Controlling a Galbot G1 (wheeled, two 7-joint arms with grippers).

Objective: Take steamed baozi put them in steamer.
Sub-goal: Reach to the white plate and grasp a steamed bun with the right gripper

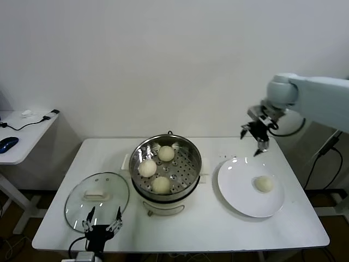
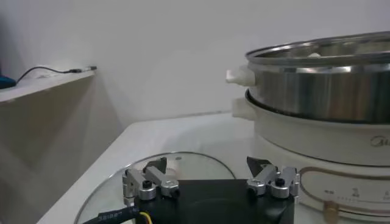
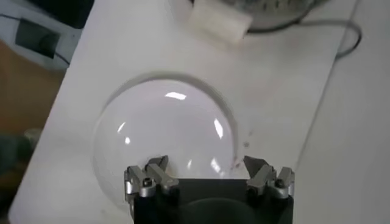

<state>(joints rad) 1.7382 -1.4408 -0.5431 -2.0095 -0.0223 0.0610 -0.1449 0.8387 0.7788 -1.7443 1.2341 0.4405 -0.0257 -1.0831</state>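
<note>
The steamer [image 1: 188, 150] stands mid-table, a steel pot on a cream base, with three baozi [image 1: 166, 153] on its perforated tray. It also shows in the left wrist view [image 2: 317, 91]. One more baozi [image 1: 264, 184] lies on the white plate [image 1: 237, 188] to the right. My right gripper [image 1: 255, 140] is open and empty, raised above the plate's far edge; the right wrist view shows the plate [image 3: 164, 134] below its fingers. My left gripper [image 1: 102, 224] is open and empty at the table's front edge, by the glass lid.
A round glass lid [image 1: 97, 195] with a white handle lies left of the steamer; it also shows in the left wrist view [image 2: 177, 167]. A side table [image 1: 22, 136] with a mouse and cable stands far left. The wall is close behind.
</note>
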